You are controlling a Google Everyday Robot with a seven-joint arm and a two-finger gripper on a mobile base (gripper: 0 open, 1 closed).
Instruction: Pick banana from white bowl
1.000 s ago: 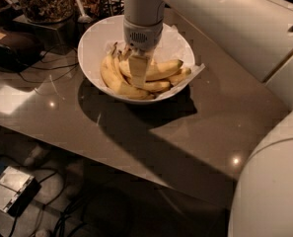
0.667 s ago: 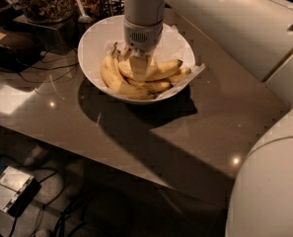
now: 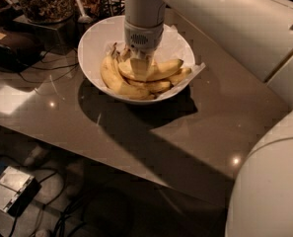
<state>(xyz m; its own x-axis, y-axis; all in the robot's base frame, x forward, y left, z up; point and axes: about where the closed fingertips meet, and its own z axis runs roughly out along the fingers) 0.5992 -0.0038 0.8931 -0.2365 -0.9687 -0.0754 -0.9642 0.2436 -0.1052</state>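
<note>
The white bowl point(image 3: 94, 38), lined with crinkled white paper, stands on the table at upper centre. It holds several yellow bananas. The longest, a curved banana point(image 3: 112, 79), lies along the bowl's left side with its brownish stem pointing up. A shorter banana point(image 3: 163, 69) lies across the middle, and others lie under it. My gripper point(image 3: 138, 67) reaches straight down into the bowl from the white arm. Its tip is among the bananas, at the middle banana and just right of the long one. The arm hides the back of the bowl.
The brown table point(image 3: 185, 132) has its front edge running diagonally below the bowl. A glass jar of snacks point(image 3: 45, 1) and a dark device point(image 3: 13, 46) with cables stand at the far left. A box point(image 3: 10, 194) and cables lie on the floor. My white body fills the right side.
</note>
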